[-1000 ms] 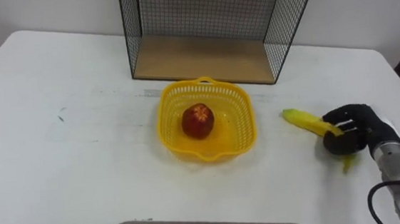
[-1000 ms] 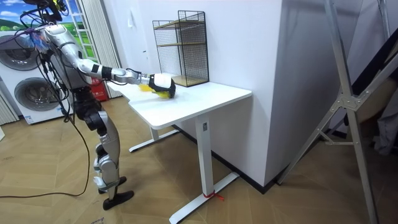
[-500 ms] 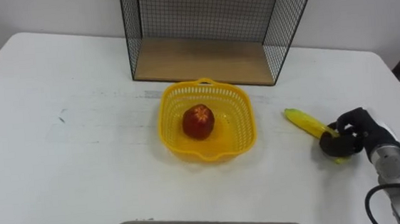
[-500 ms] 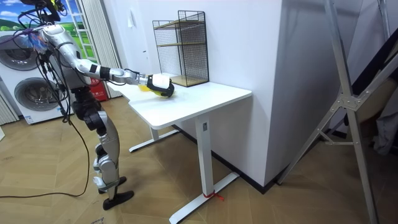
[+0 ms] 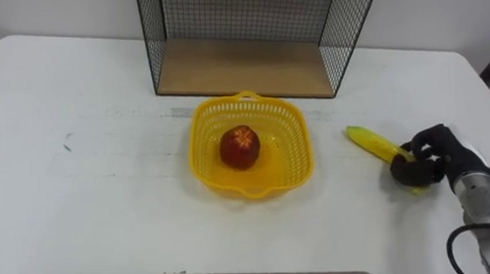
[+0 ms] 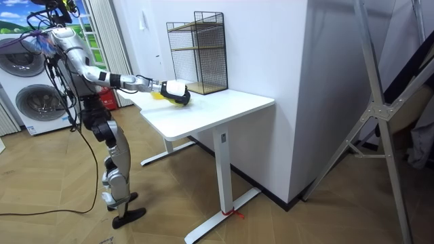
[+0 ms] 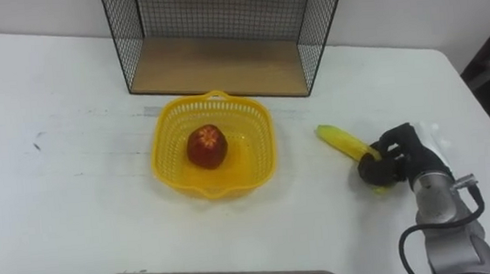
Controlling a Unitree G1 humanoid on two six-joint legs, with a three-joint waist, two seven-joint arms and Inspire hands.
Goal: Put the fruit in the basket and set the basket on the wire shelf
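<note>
A home-like laundry room with a lab air: stacked washing machines (image 6: 27,102) at the room view's left, herringbone wood floor (image 6: 285,217), a white desk (image 6: 224,108) bearing a wire shelf (image 6: 200,51) at its far edge, a bare metal frame (image 6: 380,102) beside it

Apple (image 5: 240,147) in basket (image 5: 290,136), mid-table (image 5: 75,203); wire shelf (image 5: 245,32) behind; banana (image 5: 373,144) right of basket.

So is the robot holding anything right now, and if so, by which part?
Yes, the banana: the right hand has its fingers curled round the end nearest the robot, and the other end pokes out free.
</note>
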